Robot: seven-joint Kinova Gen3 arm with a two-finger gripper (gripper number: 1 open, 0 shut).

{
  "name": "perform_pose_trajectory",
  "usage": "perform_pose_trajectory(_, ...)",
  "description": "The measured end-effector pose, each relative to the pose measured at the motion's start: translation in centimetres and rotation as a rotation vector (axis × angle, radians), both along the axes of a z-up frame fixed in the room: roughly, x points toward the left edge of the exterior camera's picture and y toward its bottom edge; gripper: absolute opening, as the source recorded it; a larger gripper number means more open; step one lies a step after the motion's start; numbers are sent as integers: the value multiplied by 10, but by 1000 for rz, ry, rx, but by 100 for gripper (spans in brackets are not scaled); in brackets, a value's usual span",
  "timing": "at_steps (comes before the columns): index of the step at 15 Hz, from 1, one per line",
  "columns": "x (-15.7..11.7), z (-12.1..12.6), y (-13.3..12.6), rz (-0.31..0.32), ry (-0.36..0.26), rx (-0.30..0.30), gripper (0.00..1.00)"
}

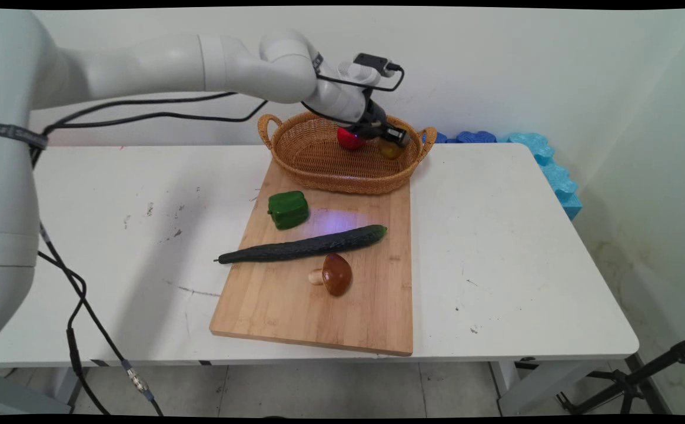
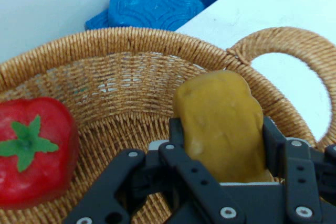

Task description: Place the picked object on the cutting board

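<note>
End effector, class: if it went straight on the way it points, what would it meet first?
Probably the wicker basket's inner wall, beyond the yellow-brown potato that the end effector grips; depth is unclear.

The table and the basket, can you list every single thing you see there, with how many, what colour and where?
potato: one, yellow-brown, between the gripper's fingers, inside the basket near its right handle
tomato: one, red with a green leafy top, inside the basket beside the potato
basket: one, woven tan with two handles, on the far end of the cutting board
green pepper: one, on the board in front of the basket
cucumber: one, dark green, lying across the board's middle
mushroom: one, brown cap and pale stem, on the board nearer than the cucumber
cutting board: one, light wood, on the table
table: one, white
foam pieces: several, blue, behind the table's far right corner
gripper: one, black, shut on the potato
</note>
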State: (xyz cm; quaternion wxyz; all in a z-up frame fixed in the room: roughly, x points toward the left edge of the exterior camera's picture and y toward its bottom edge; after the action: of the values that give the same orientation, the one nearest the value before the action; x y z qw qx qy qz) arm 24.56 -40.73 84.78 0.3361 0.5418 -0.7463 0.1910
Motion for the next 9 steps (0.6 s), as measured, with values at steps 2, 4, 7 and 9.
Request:
perform_pose_trajectory(2, 5, 13, 11, -31, -20, -21, 0)
perform_pose_trajectory(4, 11, 27, 25, -67, -41, -38, 0)
perform_pose_trajectory(7, 18, 44, 52, -127, -70, -53, 0)
perform_pose_trajectory(9, 22, 51, 73, -176, -93, -55, 0)
